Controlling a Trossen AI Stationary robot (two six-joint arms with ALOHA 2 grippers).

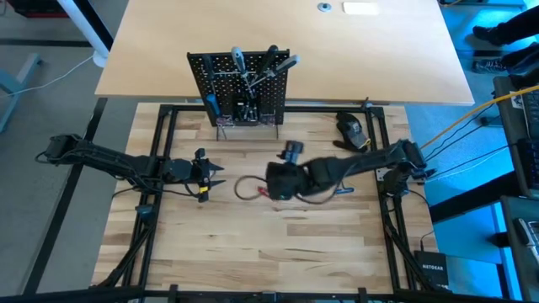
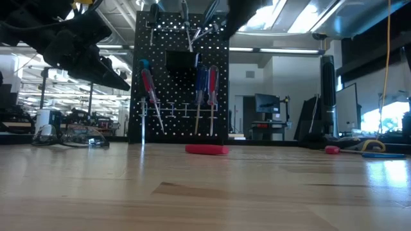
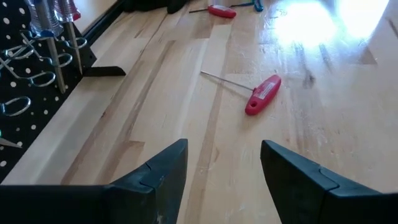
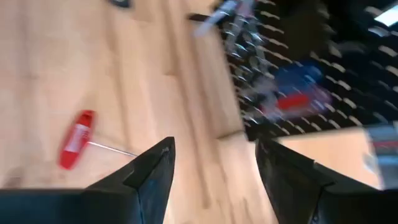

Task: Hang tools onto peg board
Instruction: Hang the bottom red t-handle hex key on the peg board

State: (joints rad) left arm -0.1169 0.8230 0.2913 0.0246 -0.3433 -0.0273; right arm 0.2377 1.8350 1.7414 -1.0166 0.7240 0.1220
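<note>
The black peg board (image 1: 240, 84) stands upright at the table's far middle. Several screwdrivers with blue and red handles (image 2: 204, 80) hang on it. A red T-handle key (image 3: 263, 94) lies flat on the table between my two grippers. It also shows in the right wrist view (image 4: 76, 139) and the low view (image 2: 207, 149). My left gripper (image 1: 219, 172) is open and empty, left of the key. My right gripper (image 1: 276, 178) is open and empty above the table, just right of the key, facing the board (image 4: 298, 87).
A dark rounded lump (image 1: 352, 130) sits at the far right of the table. A second red-handled tool (image 3: 221, 10) and a blue one (image 1: 344, 191) lie under the right arm. The black frame rails (image 1: 164, 126) border the work area.
</note>
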